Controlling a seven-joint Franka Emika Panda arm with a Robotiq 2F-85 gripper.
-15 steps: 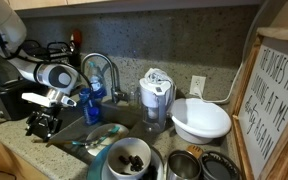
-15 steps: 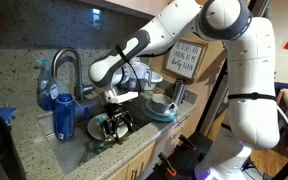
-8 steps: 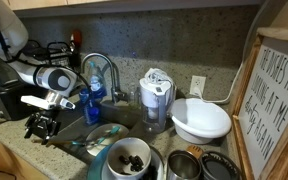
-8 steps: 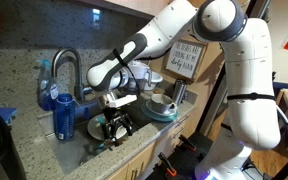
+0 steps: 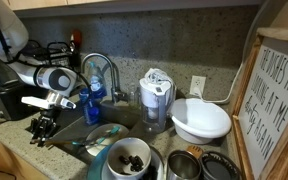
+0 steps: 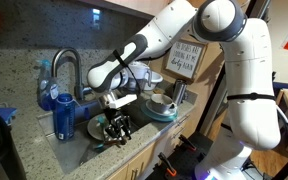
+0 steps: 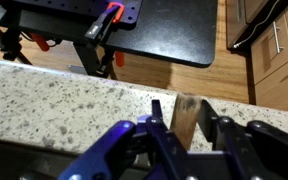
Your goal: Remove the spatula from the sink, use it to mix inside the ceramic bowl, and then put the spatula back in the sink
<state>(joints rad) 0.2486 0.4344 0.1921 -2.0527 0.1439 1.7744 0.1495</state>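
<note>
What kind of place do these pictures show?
Most likely a home kitchen. A sink with a curved chrome tap is set in a speckled granite counter, and a water filter jug and a white bowl stand beside it.

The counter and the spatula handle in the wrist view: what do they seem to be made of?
Counter: probably granite or a similar stone with a smooth finish; the pale surface is covered in dark and grey speckles. Spatula handle: apparently bare wood; it is light brown and matte, with no shine.
</note>
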